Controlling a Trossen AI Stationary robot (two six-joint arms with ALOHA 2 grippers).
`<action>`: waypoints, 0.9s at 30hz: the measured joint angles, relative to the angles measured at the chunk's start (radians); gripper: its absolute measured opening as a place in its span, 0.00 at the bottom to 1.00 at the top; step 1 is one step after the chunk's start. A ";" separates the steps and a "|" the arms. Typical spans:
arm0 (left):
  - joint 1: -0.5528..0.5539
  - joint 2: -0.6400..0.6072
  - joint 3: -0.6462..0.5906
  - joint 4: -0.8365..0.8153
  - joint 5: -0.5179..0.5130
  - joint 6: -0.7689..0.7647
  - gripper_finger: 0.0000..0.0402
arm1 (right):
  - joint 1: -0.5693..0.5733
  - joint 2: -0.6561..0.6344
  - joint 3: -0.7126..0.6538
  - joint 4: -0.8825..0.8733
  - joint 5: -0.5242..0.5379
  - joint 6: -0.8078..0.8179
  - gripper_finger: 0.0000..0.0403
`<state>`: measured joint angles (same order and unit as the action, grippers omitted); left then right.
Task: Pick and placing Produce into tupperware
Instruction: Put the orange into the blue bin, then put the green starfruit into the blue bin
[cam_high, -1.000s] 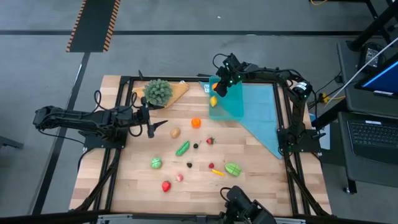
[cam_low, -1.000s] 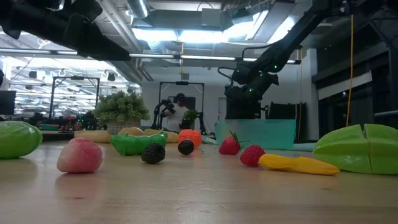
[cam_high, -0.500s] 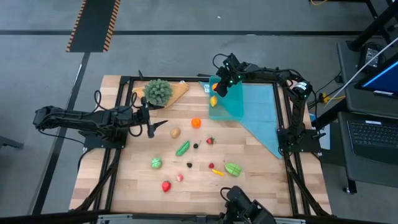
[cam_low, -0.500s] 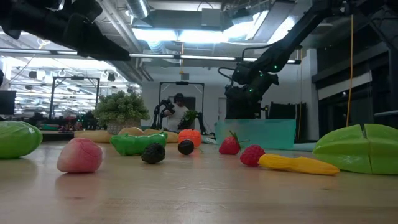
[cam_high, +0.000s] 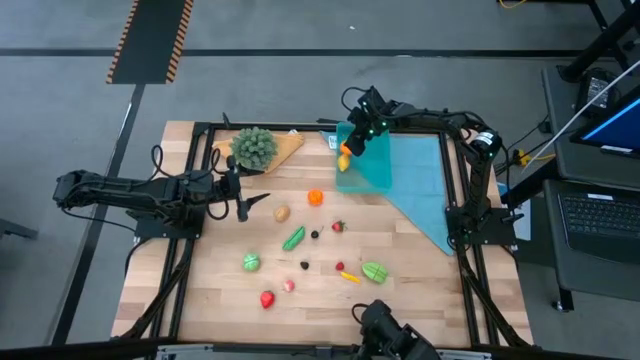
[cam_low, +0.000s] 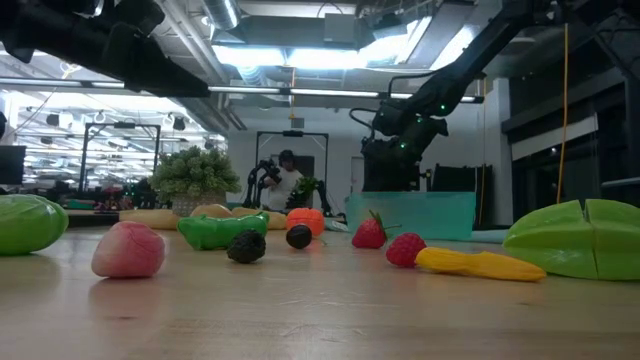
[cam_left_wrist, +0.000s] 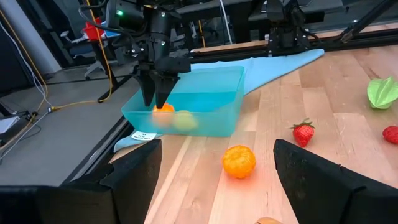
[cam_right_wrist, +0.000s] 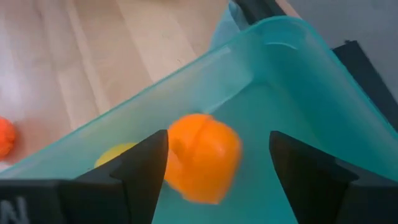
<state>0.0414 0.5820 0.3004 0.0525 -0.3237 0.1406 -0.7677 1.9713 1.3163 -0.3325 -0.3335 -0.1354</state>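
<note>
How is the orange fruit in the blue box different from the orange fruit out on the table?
The orange fruit in the tupperware sits right under the right hand, beside a yellow piece. The orange fruit on the table lies alone on bare wood, outside the tupperware, with no hand near it. Both are round, bright orange toys.

A grey floor (cam_high: 300, 90) with a black-and-orange striped strip (cam_high: 150, 40) surrounds the wooden tabletop (cam_high: 220, 300), a laptop (cam_high: 600, 215) sits alongside, and bright ceiling lights (cam_low: 300, 55) glow overhead.
</note>
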 joint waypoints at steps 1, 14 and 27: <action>0.000 0.000 0.000 0.000 0.000 0.000 0.75 | 0.004 0.000 0.000 0.000 0.014 -0.001 0.70; 0.000 0.000 0.000 0.000 0.000 0.000 0.75 | 0.005 -0.002 0.046 0.005 0.024 0.026 0.71; 0.000 -0.007 0.000 -0.025 0.000 -0.001 0.75 | 0.002 -0.173 -0.070 0.044 -0.061 -0.046 0.71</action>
<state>0.0418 0.5750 0.3004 0.0273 -0.3237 0.1396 -0.7657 1.7980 1.2465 -0.2881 -0.3940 -0.1814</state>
